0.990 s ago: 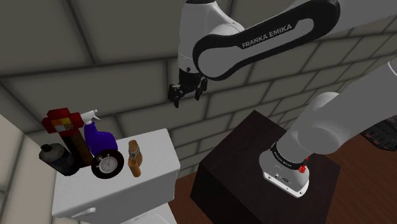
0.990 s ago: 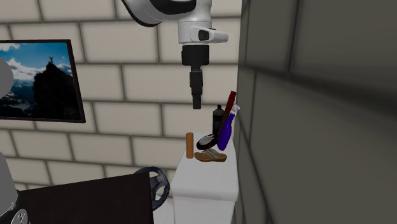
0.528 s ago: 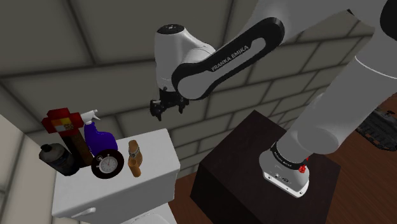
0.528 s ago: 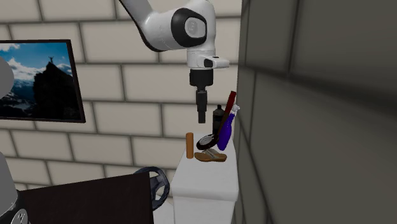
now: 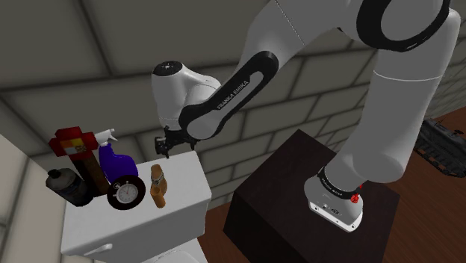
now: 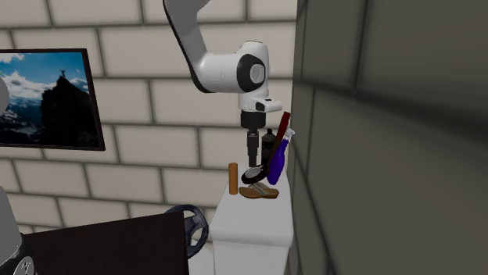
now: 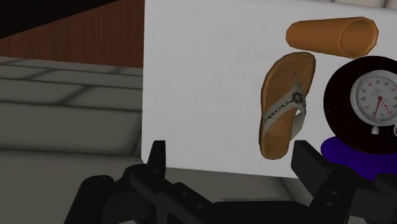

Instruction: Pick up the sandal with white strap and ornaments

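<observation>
**Open gripper hanging over the sandal on the white top**

Fingers of the all-black two-finger gripper (image 7: 233, 159) are standing wide apart and gripping nothing. In the second exterior view the gripper (image 6: 252, 156) is pointing straight down and hovering at about twelve o'clock from the tan flat sandal with a white ornamented strap (image 6: 259, 191), not touching it.

The sandal (image 7: 286, 105) is lying sole-down on the flat top of the white box-shaped tank (image 7: 203, 76), strap facing up. In the wrist view it is sitting ahead of one fingertip rather than midway between the two. Just beside it, the round black-rimmed clock with a white dial (image 7: 372, 95) is leaning against the purple plastic bottle (image 7: 356, 156). The orange-brown cylinder (image 7: 331, 37) is standing just past one end of the sandal.

In the second exterior view the cylinder (image 6: 232, 178) is standing at the sandal's ten o'clock and the bottle (image 6: 277, 164) at its one o'clock. In the shoulder view the gripper (image 5: 163, 146) is hanging at one o'clock from the clock (image 5: 127, 193).
</observation>
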### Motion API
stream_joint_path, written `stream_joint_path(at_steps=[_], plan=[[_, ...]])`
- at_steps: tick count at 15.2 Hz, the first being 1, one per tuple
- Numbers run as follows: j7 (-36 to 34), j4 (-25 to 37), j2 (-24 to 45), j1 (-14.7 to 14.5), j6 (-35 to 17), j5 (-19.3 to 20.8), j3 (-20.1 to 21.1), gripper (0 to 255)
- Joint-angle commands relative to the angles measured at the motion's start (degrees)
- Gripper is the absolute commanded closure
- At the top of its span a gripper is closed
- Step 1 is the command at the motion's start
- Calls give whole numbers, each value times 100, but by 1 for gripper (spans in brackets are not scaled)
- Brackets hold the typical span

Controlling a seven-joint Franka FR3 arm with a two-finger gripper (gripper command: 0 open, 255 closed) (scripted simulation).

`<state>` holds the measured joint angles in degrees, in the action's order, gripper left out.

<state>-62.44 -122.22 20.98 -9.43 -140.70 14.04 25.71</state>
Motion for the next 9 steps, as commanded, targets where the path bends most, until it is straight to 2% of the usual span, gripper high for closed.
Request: stream_joint_path(at_steps=[1,9], plan=[[-278,413,473,-215,2,232,-137,0],[-923,2308,2311,-1049,174,659,-621,0]])
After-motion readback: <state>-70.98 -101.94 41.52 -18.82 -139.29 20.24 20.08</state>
